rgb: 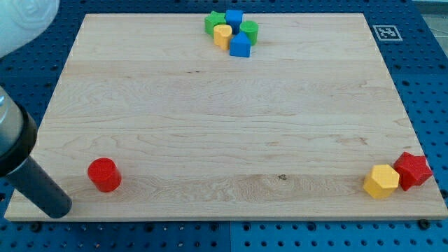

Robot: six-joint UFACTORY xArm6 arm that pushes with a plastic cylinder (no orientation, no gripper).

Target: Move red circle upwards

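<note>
The red circle (104,174) is a short red cylinder standing near the lower left corner of the wooden board (224,126). My dark rod comes in from the view's left edge and slants down to my tip (57,208), which rests at the board's bottom left corner. My tip is to the left of and a little below the red circle, a short gap away and not touching it.
At the top middle sits a tight cluster: a green star (214,22), a blue cube (234,17), a green cylinder (249,30), a yellow block (222,35) and a blue block (240,45). At the lower right a yellow hexagon (381,181) touches a red star (412,170).
</note>
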